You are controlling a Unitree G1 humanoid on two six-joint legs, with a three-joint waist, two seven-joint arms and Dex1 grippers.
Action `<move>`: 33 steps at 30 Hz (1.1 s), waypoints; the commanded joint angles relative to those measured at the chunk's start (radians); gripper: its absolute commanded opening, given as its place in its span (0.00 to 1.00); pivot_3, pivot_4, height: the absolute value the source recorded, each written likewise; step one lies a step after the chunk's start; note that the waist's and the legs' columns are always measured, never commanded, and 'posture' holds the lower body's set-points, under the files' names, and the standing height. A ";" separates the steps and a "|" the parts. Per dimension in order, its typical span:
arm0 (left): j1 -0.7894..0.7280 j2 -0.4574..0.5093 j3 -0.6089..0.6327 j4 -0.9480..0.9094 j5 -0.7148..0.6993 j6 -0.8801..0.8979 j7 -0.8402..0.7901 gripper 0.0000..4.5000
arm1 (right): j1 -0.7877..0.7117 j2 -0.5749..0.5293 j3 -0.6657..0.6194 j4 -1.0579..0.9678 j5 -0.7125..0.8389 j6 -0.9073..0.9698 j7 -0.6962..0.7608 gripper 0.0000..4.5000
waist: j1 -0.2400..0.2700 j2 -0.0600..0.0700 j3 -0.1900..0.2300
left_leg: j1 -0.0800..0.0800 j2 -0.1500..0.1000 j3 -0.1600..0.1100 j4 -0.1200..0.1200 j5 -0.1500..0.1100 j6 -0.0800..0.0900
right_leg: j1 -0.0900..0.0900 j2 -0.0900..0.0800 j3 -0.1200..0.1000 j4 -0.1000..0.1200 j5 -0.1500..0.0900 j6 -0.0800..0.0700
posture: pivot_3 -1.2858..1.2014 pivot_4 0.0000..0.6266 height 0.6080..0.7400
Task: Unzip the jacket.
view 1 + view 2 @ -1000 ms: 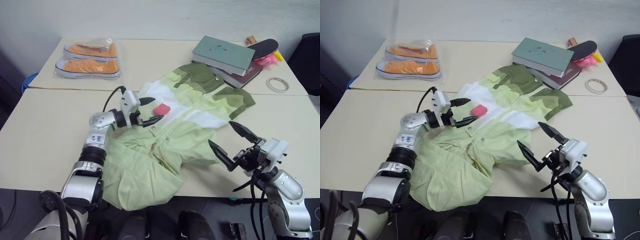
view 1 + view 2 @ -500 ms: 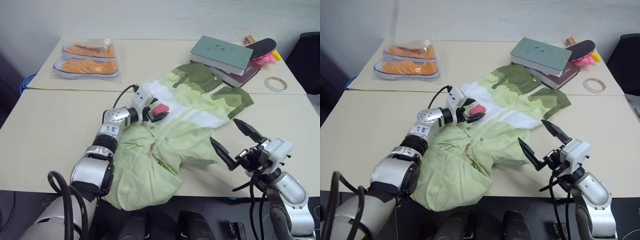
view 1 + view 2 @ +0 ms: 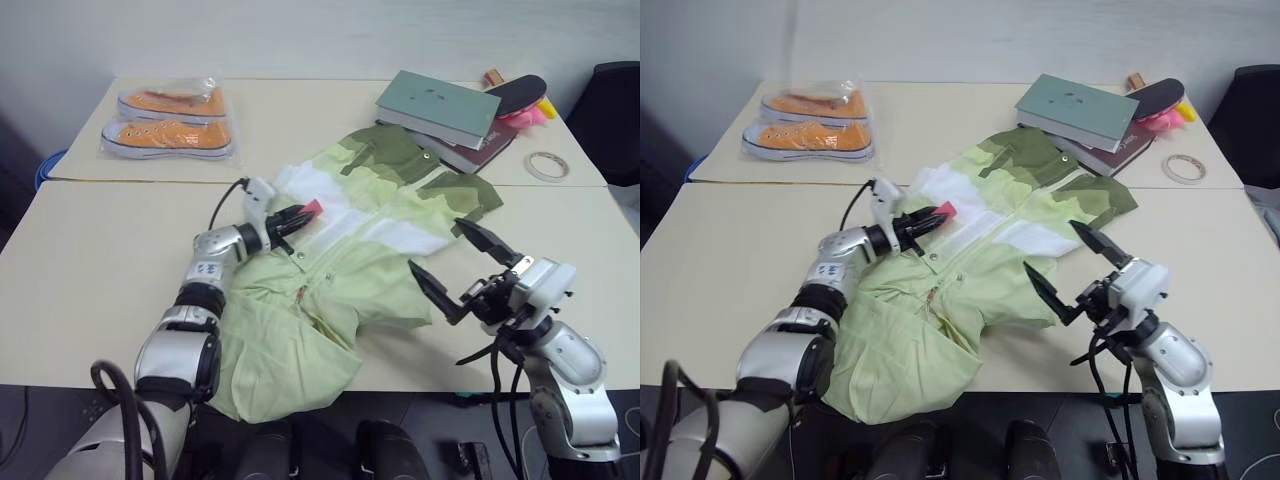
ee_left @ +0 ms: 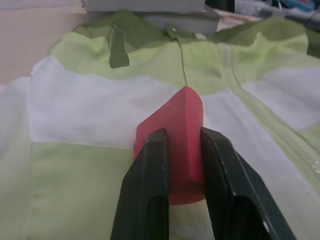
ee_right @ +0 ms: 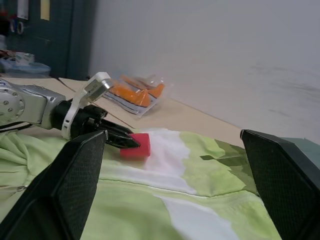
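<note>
Beige worktop (image 3: pixel 90 250) carries the jacket (image 3: pixel 350 250), spread flat at its middle; we see our left end effector (image 3: pixel 298 216) clenched on a red block (image 4: pixel 175 135) over the jacket's white band, our right end effector (image 3: pixel 455 262) spread wide beside its hem

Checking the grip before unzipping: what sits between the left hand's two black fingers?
A small red block, pinched between the left hand fingers over the light green fabric jacket, seen in the left wrist view.

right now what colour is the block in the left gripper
Red-pink block, pinched in the left gripper; clearest in the left wrist view.
</note>
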 commanded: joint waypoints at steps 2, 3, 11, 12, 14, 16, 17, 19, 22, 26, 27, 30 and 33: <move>0.231 0.138 0.155 -0.407 -0.094 0.087 0.103 0.12 | -0.070 -0.049 0.064 0.035 0.018 -0.044 0.144 1.00 | -0.023 0.000 0.000 | 0.001 0.001 0.000 -0.001 0.000 -0.001 | 0.000 0.000 0.000 0.000 0.000 0.000 | 0.52 0.24 1.00; 0.305 0.162 0.181 -0.506 -0.104 0.124 0.132 0.12 | -0.080 -0.054 0.070 0.049 0.026 -0.047 0.167 1.00 | -0.025 0.000 0.000 | 0.002 0.001 -0.001 -0.002 0.000 -0.001 | 0.000 0.000 0.000 0.000 0.000 0.000 | 0.52 0.24 1.00; 0.776 0.271 0.427 -0.923 -0.142 0.413 0.358 0.12 | -0.111 -0.085 0.082 0.125 0.062 -0.046 0.300 1.00 | 0.006 -0.001 -0.001 | 0.002 -0.001 -0.011 0.002 -0.001 0.000 | 0.007 -0.002 0.013 -0.002 0.000 0.000 | 0.52 0.24 1.00; 0.796 0.276 0.439 -0.918 -0.133 0.431 0.383 0.19 | -0.116 -0.087 0.081 0.129 0.065 -0.043 0.307 1.00 | 0.012 -0.001 -0.001 | 0.002 -0.001 -0.014 0.003 -0.002 0.000 | 0.010 -0.002 0.014 -0.004 0.000 0.000 | 0.52 0.24 1.00; 0.809 0.285 0.441 -0.920 -0.128 0.483 0.418 0.32 | -0.135 -0.090 0.080 0.134 0.070 -0.023 0.311 1.00 | 0.024 -0.001 -0.001 | 0.003 -0.001 -0.017 0.006 -0.002 -0.001 | 0.012 -0.003 0.015 -0.004 0.000 0.000 | 0.52 0.24 1.00; 0.803 0.295 0.421 -0.966 -0.145 0.517 0.413 0.44 | -0.181 -0.083 0.079 0.082 0.178 0.172 0.218 1.00 | 0.027 -0.001 -0.001 | 0.003 -0.001 -0.017 0.007 -0.003 -0.001 | 0.013 -0.004 0.015 -0.005 0.000 0.000 | 0.52 0.24 1.00; 0.800 0.299 0.414 -0.993 -0.156 0.534 0.409 0.51 | -0.208 -0.074 0.074 0.053 0.224 0.258 0.158 1.00 | 0.027 -0.001 -0.001 | 0.003 -0.001 -0.018 0.007 -0.003 -0.001 | 0.014 -0.005 0.014 -0.004 0.000 0.000 | 0.52 0.24 1.00; 0.804 0.321 0.409 -1.037 -0.167 0.578 0.398 0.65 | -0.260 -0.112 0.100 0.010 0.263 0.368 0.169 1.00 | 0.022 -0.001 -0.001 | 0.002 -0.001 -0.018 0.007 -0.004 -0.002 | 0.012 -0.006 0.014 -0.004 0.000 0.000 | 0.52 0.24 1.00; 0.845 0.377 0.468 -1.124 -0.193 0.599 0.362 0.85 | -0.380 -0.170 0.162 0.004 0.250 0.501 0.202 1.00 | 0.016 -0.002 -0.001 | 0.001 -0.001 -0.017 0.004 -0.004 -0.004 | 0.008 -0.006 0.014 -0.003 -0.001 -0.002 | 0.52 0.24 1.00; 0.886 0.440 0.494 -1.203 -0.222 0.559 0.273 0.85 | -0.512 -0.194 0.269 0.085 0.145 0.538 0.260 1.00 | -0.006 -0.002 -0.001 | 0.001 0.000 -0.013 -0.001 -0.004 -0.004 | 0.004 -0.005 0.014 -0.002 -0.001 -0.002 | 0.52 0.24 1.00; 0.886 0.449 0.490 -1.220 -0.235 0.551 0.250 0.85 | -0.537 -0.198 0.298 0.109 0.107 0.530 0.278 1.00 | -0.005 -0.002 -0.001 | 0.001 0.000 -0.012 -0.002 -0.004 -0.004 | 0.003 -0.004 0.014 -0.002 -0.001 -0.002 | 0.52 0.24 1.00; 0.858 0.463 0.396 -1.269 -0.293 0.537 0.137 0.93 | -0.588 -0.206 0.418 0.220 -0.086 0.418 0.319 1.00 | 0.001 -0.003 -0.001 | 0.001 0.000 -0.010 -0.001 -0.003 -0.004 | 0.003 -0.004 0.014 -0.002 -0.001 -0.002 | 0.52 0.24 1.00; 0.829 0.465 0.302 -1.279 -0.325 0.535 0.048 0.98 | -0.613 -0.180 0.477 0.295 -0.172 0.363 0.338 1.00 | 0.003 -0.003 -0.002 | 0.000 -0.002 -0.011 0.000 -0.003 -0.002 | 0.003 -0.002 0.015 -0.002 -0.001 -0.002 | 0.52 0.24 1.00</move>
